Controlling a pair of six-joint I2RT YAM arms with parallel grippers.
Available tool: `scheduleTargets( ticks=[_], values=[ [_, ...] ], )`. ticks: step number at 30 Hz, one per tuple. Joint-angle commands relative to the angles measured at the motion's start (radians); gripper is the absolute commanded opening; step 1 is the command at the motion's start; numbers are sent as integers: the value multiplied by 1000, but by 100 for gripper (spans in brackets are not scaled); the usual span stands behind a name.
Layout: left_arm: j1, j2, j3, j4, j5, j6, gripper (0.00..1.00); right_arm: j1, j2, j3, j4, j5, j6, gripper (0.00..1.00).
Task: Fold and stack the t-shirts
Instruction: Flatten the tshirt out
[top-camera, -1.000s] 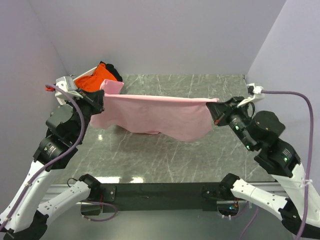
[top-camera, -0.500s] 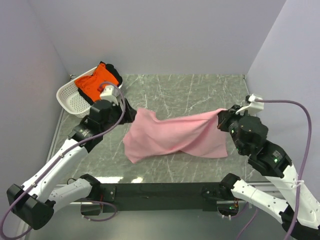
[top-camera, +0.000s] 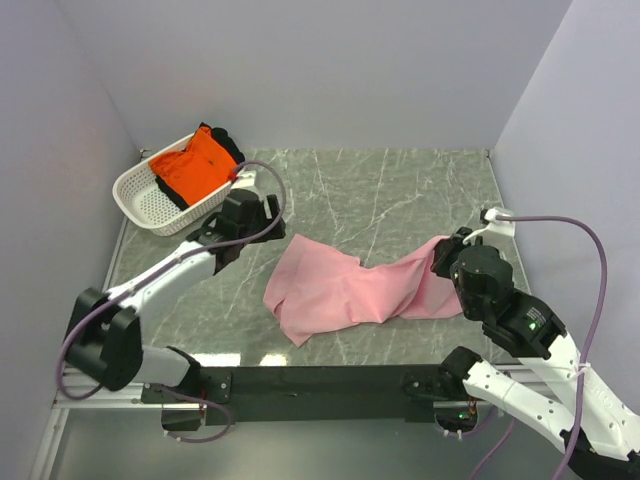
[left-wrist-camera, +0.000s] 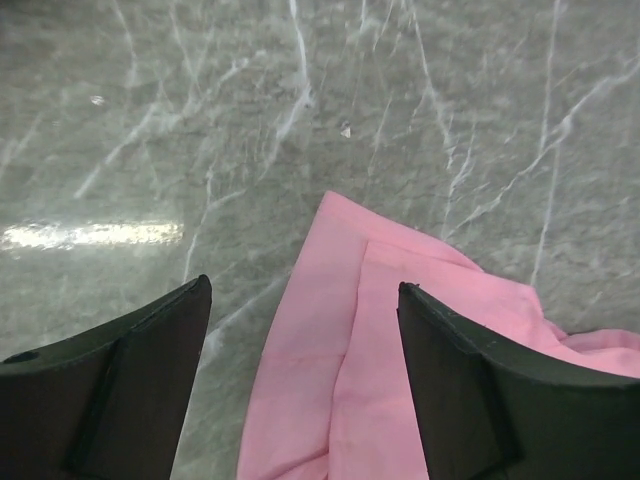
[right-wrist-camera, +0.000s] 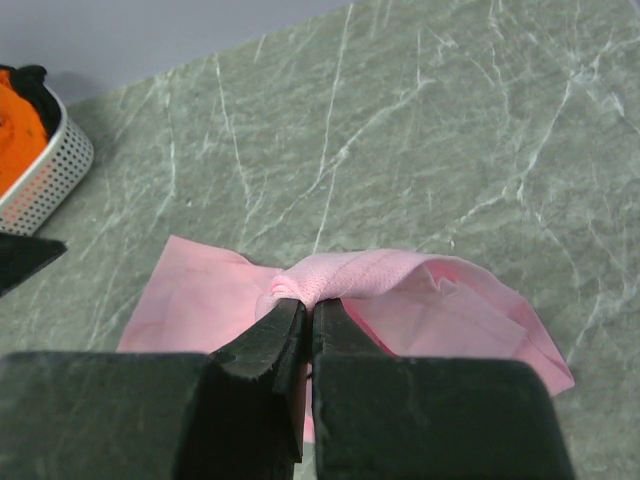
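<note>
The light pink t-shirt lies crumpled on the marble table, running from centre to right. My right gripper is shut on a bunched fold at its right end, seen pinched between the jaws in the right wrist view, where the pink t-shirt spreads out beyond. My left gripper is open just above the shirt's upper left corner; in the left wrist view this gripper has the pink t-shirt lying loose on the table between its fingers. The orange t-shirt sits in the basket.
A white perforated basket stands at the back left corner and also holds a dark garment. It shows in the right wrist view as the basket at far left. Grey walls close the table on three sides.
The left gripper has let go of the pink t-shirt and opened. Both arms came down, and the shirt went from stretched in the air to lying crumpled on the table.
</note>
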Motion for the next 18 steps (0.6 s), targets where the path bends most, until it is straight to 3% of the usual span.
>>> scheduleTargets(
  ticks=[1,9,18],
  values=[
    [2,86,90,132,64,48,79,-6,-14,-28,51,1,27,0],
    [-24,333,210,155,184,85,68,-9,-11,-63,92,-45,24,0],
    [-116,545,313,97,143,94,63,-15,5,-66,108,-57,21,0]
  ],
)
